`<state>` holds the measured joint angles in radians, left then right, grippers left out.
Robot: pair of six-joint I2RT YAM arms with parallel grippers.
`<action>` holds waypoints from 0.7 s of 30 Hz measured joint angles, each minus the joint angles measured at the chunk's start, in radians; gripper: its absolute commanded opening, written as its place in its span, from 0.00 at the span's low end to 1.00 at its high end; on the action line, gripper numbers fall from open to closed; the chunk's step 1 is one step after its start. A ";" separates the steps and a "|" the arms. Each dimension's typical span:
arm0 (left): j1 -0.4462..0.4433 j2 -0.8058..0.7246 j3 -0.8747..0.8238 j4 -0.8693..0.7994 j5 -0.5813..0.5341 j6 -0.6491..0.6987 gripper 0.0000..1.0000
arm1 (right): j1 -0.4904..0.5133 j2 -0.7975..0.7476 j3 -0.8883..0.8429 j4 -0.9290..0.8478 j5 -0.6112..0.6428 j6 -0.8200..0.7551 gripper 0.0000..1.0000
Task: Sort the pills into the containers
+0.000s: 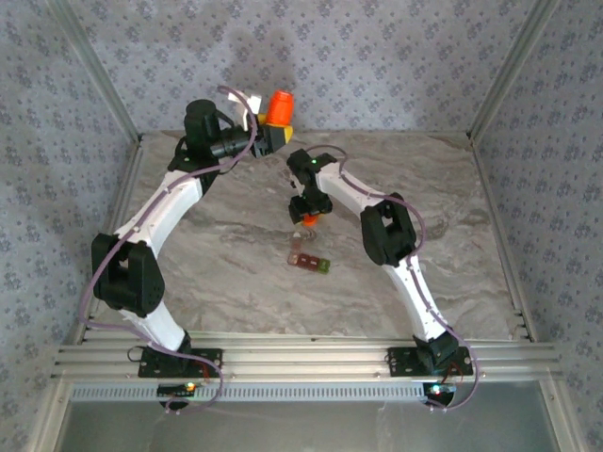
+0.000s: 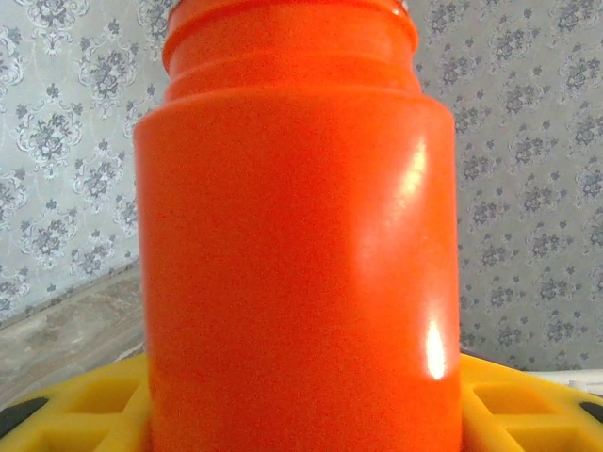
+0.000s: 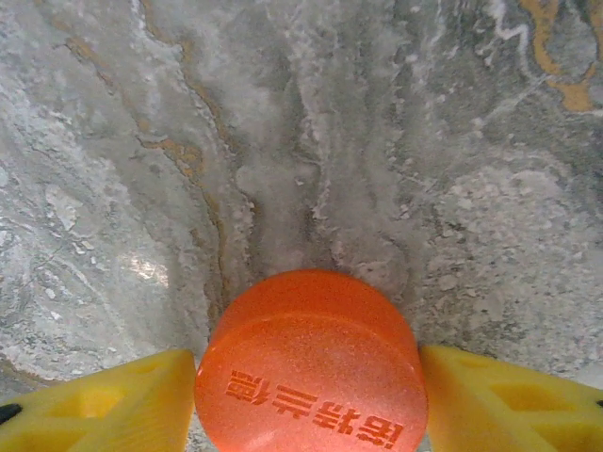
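Left gripper (image 1: 271, 135) clamped on the tall orange plastic bottle (image 2: 301, 235), upright, seemingly to keep its contents in; right gripper (image 1: 311, 218) closing on its round orange cap (image 3: 311, 358) above the grey marble table (image 3: 377, 141), near the red-brown, green-ended strip of containers (image 1: 309, 261) lying flat mid-table.

The orange bottle (image 2: 301, 235) is smooth, glossy plastic; the orange cap (image 3: 311, 363) finely grained, matt plastic; the table (image 3: 283, 141) dull, marble-veined stone; rails (image 1: 301, 363) at its near edge, brushed metal
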<state>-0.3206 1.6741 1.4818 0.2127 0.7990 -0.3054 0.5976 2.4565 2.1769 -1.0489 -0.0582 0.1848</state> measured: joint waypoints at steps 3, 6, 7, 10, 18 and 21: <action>0.000 0.000 0.000 0.002 0.000 -0.003 0.00 | 0.001 0.004 0.010 0.000 0.002 -0.003 0.54; 0.000 0.000 0.000 0.001 0.000 -0.003 0.00 | 0.001 0.007 0.024 -0.005 0.003 -0.012 0.42; 0.000 0.000 0.000 0.001 0.000 -0.003 0.00 | 0.001 0.008 0.026 -0.006 0.003 -0.010 0.41; 0.000 0.000 0.000 0.001 0.001 -0.003 0.00 | 0.001 0.008 0.028 -0.010 0.003 -0.010 0.38; 0.000 0.000 -0.012 0.000 0.006 -0.003 0.00 | -0.009 0.007 0.030 -0.010 0.001 -0.006 0.37; 0.000 0.000 -0.015 0.000 0.016 -0.003 0.00 | -0.021 0.002 0.030 -0.010 -0.008 0.003 0.37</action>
<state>-0.3206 1.6737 1.4666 0.2127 0.8154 -0.3084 0.5770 2.4580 2.2066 -1.0592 -0.0666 0.1875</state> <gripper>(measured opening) 0.540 0.458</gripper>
